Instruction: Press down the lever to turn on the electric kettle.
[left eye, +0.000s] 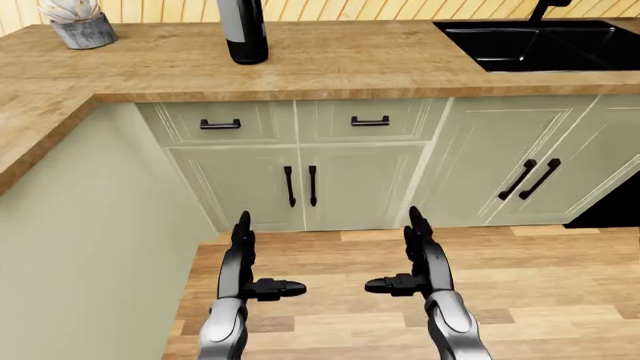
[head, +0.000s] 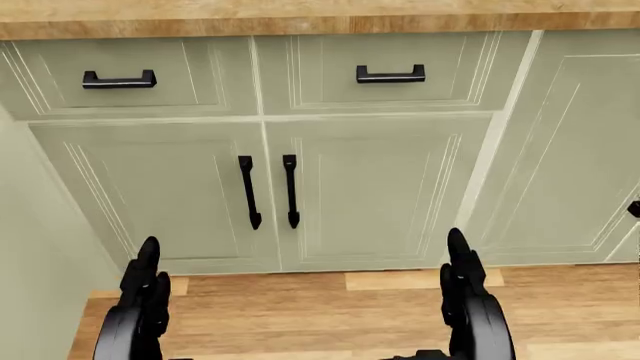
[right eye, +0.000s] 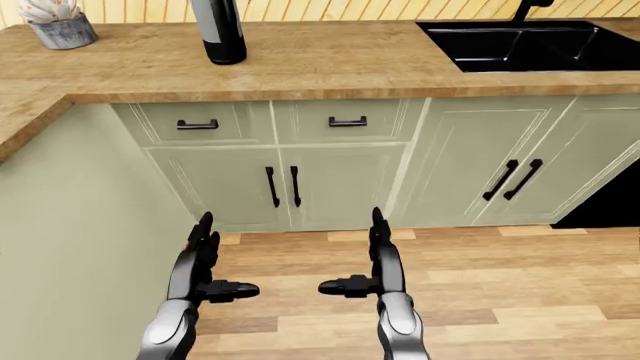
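The electric kettle (left eye: 243, 30) stands upright on the wooden countertop (left eye: 330, 64) at the left-eye view's top — dark base, grey body, top cropped — lever not visible.

The kettle (left eye: 243, 30) top is cut off by the left-eye view's edge.

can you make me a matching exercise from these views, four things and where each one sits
Things:
1. kettle
2. sink
3. plant pot
4. right hand

Places, left-eye view:
A. top right, set in the counter
B. top left corner of the counter
C. low, over the wooden floor
D. on the counter, above the left drawer

Pairs: 1-D, 2-A, 3-B, 4-C
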